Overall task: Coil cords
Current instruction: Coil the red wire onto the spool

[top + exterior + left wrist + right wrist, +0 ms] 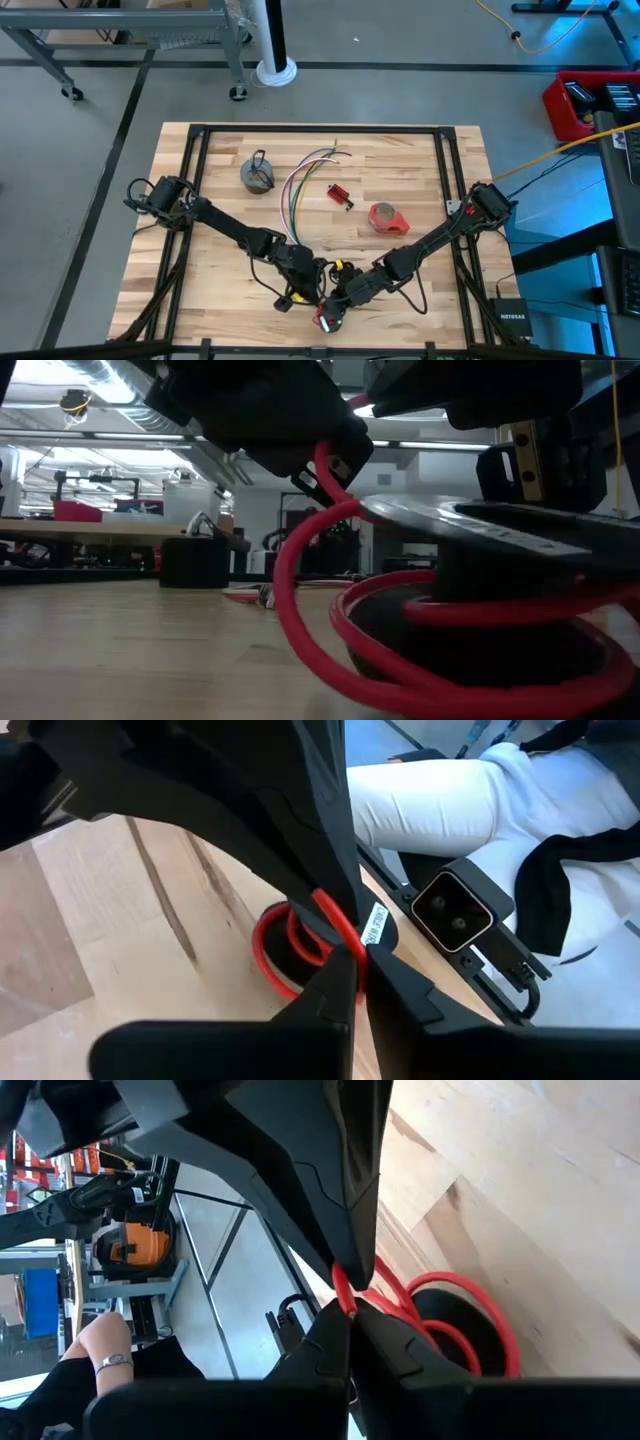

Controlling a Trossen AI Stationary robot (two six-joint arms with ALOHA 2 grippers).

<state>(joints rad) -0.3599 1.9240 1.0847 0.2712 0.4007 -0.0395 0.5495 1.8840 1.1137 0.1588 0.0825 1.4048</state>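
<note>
High view: both arms met at the table's near edge over the black-and-red coil (330,318); the long wire bundle (300,190) and grey coil (258,175) lay apart, likely awaiting turns.

Low view: red cord (300,560) rose from loops into dark fingers.

Left wrist: left gripper (345,955) clenched on it, seemingly to guide winding.

Right wrist: right gripper (350,1310) pinched it too, probably anchoring.
</note>
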